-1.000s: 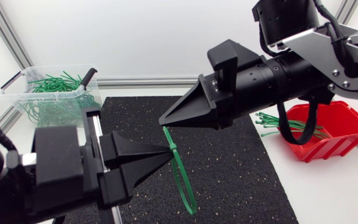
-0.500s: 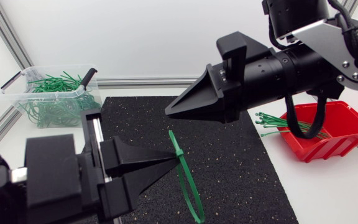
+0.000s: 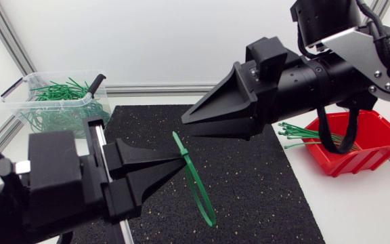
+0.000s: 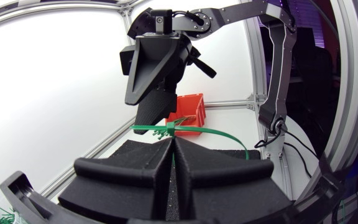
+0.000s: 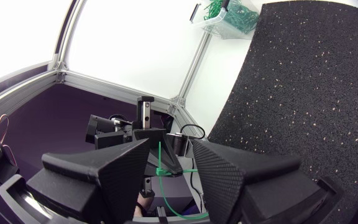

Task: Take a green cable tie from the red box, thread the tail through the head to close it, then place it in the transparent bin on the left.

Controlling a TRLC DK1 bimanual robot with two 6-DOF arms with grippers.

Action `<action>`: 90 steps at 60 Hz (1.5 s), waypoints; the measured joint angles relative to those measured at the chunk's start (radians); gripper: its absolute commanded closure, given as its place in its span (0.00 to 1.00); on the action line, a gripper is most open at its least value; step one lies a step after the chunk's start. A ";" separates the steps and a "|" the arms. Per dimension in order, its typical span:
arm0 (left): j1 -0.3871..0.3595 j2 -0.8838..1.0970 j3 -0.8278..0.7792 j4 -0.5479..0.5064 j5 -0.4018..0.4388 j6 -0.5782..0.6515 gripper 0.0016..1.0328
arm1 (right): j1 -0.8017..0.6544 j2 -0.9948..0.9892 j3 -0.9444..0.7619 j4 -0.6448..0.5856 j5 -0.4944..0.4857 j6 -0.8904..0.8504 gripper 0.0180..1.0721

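Note:
A green cable tie (image 3: 196, 190), closed into a loop, hangs over the black mat (image 3: 263, 183). My left gripper (image 3: 180, 163) is shut on it near its head. In the left wrist view the tie (image 4: 222, 132) arcs out ahead of the shut fingertips of the left gripper (image 4: 171, 138). My right gripper (image 3: 187, 120) hovers just above the tie, open and touching nothing. In its own view the right gripper (image 5: 169, 144) has its fingers apart, with the tie (image 5: 161, 163) showing ahead through the gap. The red box (image 3: 378, 139) holds more green ties (image 3: 296, 132). The transparent bin (image 3: 26, 85) stands at the back left.
The bin holds several green ties, and a dark clip sits on each end of its rim. Aluminium frame rails run along the table's back and left edges. White tabletop surrounds the mat.
My right gripper has opened and drawn back up and to the right, away from the tie's top. The left gripper still holds the loop, which has shifted and tilted slightly.

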 measured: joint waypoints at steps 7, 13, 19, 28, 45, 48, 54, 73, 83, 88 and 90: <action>0.000 0.003 -0.006 0.010 0.002 -0.011 0.96 | 0.003 0.000 -0.001 0.000 -0.003 -0.001 0.46; 0.000 0.012 -0.006 0.026 0.002 -0.021 0.96 | 0.013 0.000 -0.007 0.000 -0.007 -0.001 0.47; 0.000 0.021 -0.006 0.028 0.002 -0.021 0.96 | 0.028 0.000 -0.016 -0.001 -0.007 -0.005 0.56; 0.000 0.023 -0.006 0.029 0.002 -0.028 0.96 | 0.034 0.000 -0.019 -0.001 -0.007 -0.023 0.68; 0.000 0.041 -0.006 0.033 0.002 -0.028 0.96 | 0.034 -0.016 -0.020 -0.003 -0.007 -0.030 0.93; 0.000 0.043 -0.006 0.034 0.002 -0.028 0.96 | 0.035 -0.019 -0.020 -0.008 -0.007 -0.030 0.94; 0.000 0.047 -0.006 0.033 0.002 -0.028 0.96 | 0.041 -0.021 -0.020 -0.008 -0.006 -0.031 0.94; 0.000 0.055 -0.005 0.032 0.002 -0.028 0.96 | 0.018 -0.021 -0.028 -0.009 -0.006 -0.045 0.87; 0.000 0.061 -0.005 0.032 0.002 -0.028 0.96 | 0.014 -0.021 -0.033 -0.015 -0.006 -0.045 0.79; 0.000 0.061 -0.005 0.032 0.002 -0.028 0.96 | 0.014 -0.020 -0.033 -0.016 -0.006 -0.047 0.79; 0.000 0.061 -0.005 0.032 0.002 -0.028 0.96 | 0.014 -0.021 -0.033 -0.017 -0.006 -0.048 0.79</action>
